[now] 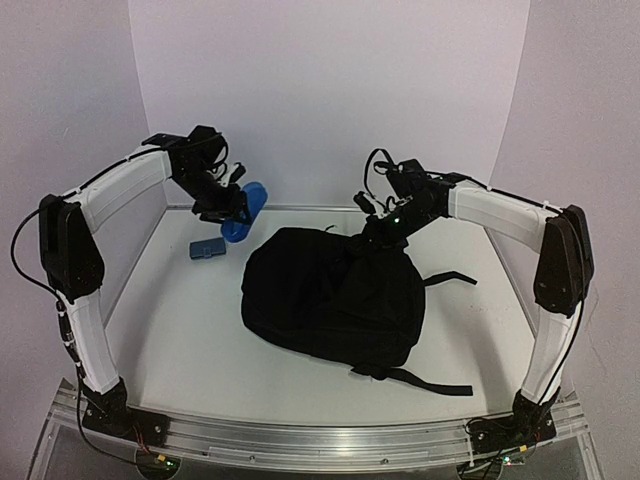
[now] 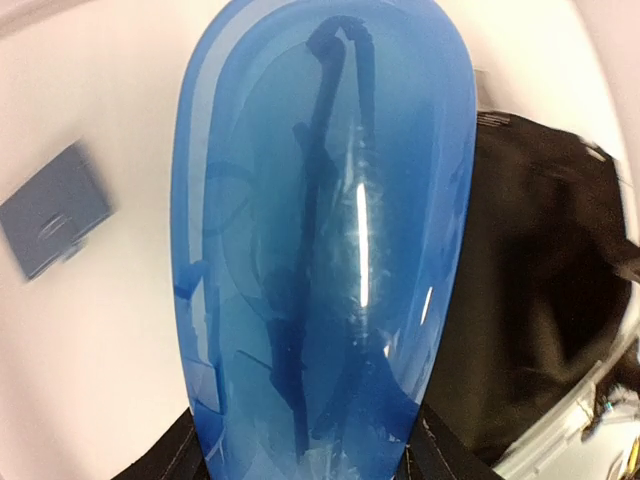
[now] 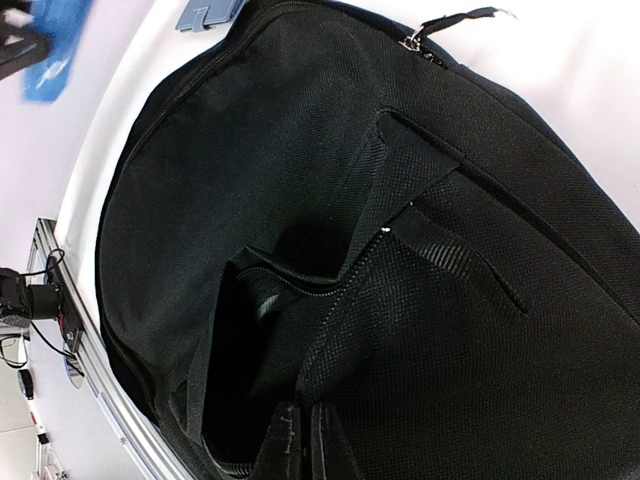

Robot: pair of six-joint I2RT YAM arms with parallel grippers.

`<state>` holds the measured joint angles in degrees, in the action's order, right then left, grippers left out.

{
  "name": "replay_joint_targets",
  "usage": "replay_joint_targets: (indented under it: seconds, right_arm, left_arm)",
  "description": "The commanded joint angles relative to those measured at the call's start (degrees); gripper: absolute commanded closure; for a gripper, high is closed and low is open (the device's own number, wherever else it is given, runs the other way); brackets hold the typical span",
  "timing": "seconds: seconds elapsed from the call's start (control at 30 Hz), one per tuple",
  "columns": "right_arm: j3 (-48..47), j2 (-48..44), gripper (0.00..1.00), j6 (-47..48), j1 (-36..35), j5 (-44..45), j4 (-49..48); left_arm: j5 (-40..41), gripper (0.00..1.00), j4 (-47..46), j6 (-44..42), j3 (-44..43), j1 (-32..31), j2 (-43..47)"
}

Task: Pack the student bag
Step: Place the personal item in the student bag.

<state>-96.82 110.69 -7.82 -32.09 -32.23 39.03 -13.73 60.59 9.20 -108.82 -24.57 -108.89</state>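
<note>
Your left claw [image 1: 238, 212] is holding a translucent blue oval case [image 1: 252, 203] off the white tabletop [image 1: 180, 330], near the back wall. A small grey-blue pouch [image 1: 208, 249] is lying flat just beside and below it. Your right claw [image 1: 383, 236] is pinching the opening's rim on the black backpack [image 1: 320, 300], which is lying mid-tabletop with a strap [image 1: 432, 383] trailing toward the near right.

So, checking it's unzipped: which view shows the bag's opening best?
Right wrist: the bag fills it, the opening gaping at lower middle. Top shows the whole bag, opening unclear. Left wrist catches only a blurred edge behind the blue case.
</note>
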Motion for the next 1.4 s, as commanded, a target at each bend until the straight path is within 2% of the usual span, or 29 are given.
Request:
replay_joint_targets:
  seconds: [0.0, 0.17, 0.33, 0.47, 0.7, 0.93, 1.03, 1.13, 1.37]
  right_arm:
    - [-2.56, 0.78, 1.00, -0.70, 0.53, -1.39, -0.10]
    - [-2.49, 0.75, 1.00, -1.07, 1.02, -1.32, -0.10]
    - [-1.95, 0.18, 1.00, -1.23, 1.32, -1.02, -0.19]
    - [-1.58, -0.47, 1.00, -1.04, 1.33, -1.04, -0.19]
    - [-1.17, -1.19, 1.00, -0.73, 1.33, -1.28, -0.19]
    - [-0.29, -1.01, 1.00, -1.05, 1.33, -2.46, -0.36]
    - [-0.29, -0.97, 1.00, -1.05, 1.32, -2.68, -0.36]
    - [-0.27, -0.96, 1.00, -0.99, 1.32, -3.00, -0.36]
    - [0.21, -1.44, 1.00, -0.46, 1.33, -4.03, -0.38]
  left_arm:
    - [-6.48, 0.53, 0.94, 1.30, -3.98, -9.80, 0.40]
    - [-8.95, 0.53, -1.14, 2.24, -4.37, -16.72, -3.66]
    - [-8.27, 0.53, 2.45, 0.67, -8.35, -21.39, -10.47]
    - [-6.39, 0.54, 7.53, 0.46, -12.86, -22.64, -16.41]
    - [-5.63, 0.53, 11.23, 0.33, -17.91, -22.90, -21.08]
    - [-8.27, 0.20, 5.75, 4.72, -20.81, -22.70, -18.79]
    - [-10.01, 0.13, 3.79, 6.48, -18.18, -21.56, -16.10]
    - [-11.94, 0.08, 1.47, 7.82, -11.00, -19.88, -11.22]
    - [-17.21, 0.07, -8.00, 13.35, 8.10, -16.79, -0.59]
